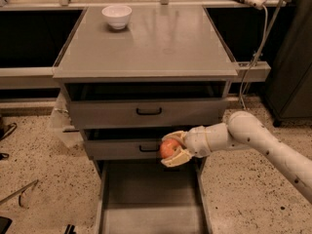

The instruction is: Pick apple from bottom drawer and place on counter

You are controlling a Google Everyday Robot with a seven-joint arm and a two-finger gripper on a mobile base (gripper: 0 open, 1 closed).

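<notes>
My gripper [171,149] is shut on the small red apple [168,148] and holds it in front of the middle drawer's face, above the back of the open bottom drawer [146,199]. The white arm comes in from the lower right. The bottom drawer is pulled out and its grey floor is bare. The grey counter [146,43] is above, well over the gripper.
A white bowl [117,16] stands at the counter's back left. Two partly open grey drawers with black handles [148,111] sit above the bottom one. A cable [253,48] hangs at the right. A dark cabinet [292,57] stands at the far right. The floor is speckled.
</notes>
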